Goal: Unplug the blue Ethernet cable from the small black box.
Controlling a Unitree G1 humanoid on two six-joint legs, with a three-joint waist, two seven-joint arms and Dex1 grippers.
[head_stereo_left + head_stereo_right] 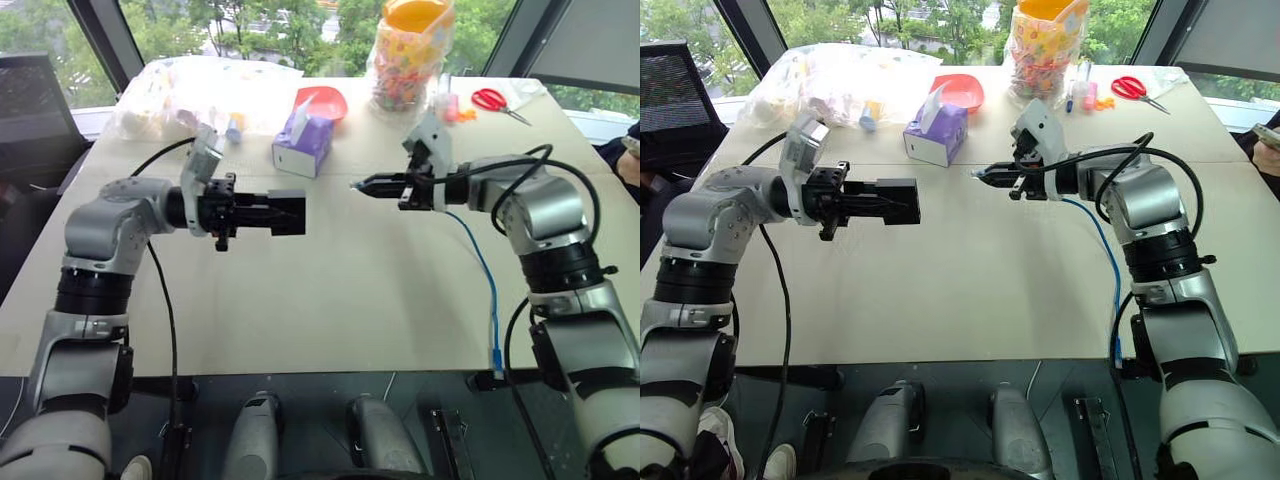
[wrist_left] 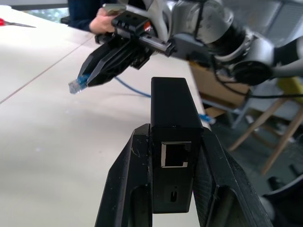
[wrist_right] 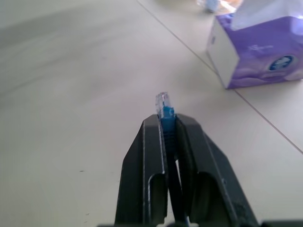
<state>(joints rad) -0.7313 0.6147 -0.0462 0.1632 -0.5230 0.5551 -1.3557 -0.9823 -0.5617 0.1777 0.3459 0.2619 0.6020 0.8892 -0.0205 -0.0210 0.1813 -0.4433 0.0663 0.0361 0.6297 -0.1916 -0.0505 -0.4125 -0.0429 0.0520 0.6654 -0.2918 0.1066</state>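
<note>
Your left gripper (image 1: 290, 212) is clamped on the small black box (image 2: 173, 142). The box sits between the two black fingers (image 2: 125, 184) and sticks out past their tips. Its port faces the wrist camera and has no plug in it. The box is up in the air over the desk (image 1: 330, 300), nearer the left edge than the right.

Your right gripper (image 1: 362, 185) is squeezed tight on the blue Ethernet cable (image 1: 480, 265). It holds the cable just behind the clear plug (image 3: 162, 100), and the plug pokes out past the fingertips. The plug is up in the air too, over the middle of the desk. It is apart from the box, with a gap of bare desk between them. The plug end points toward the box.

The rest of the cable runs back under your right arm, bends down over the desk, and hangs off the near edge. Its other end (image 1: 497, 358) dangles there.

A purple tissue box (image 1: 302, 143) stands on the desk behind the two grippers, toward the far edge. Red scissors (image 1: 497, 101) lie near the far right corner.
</note>
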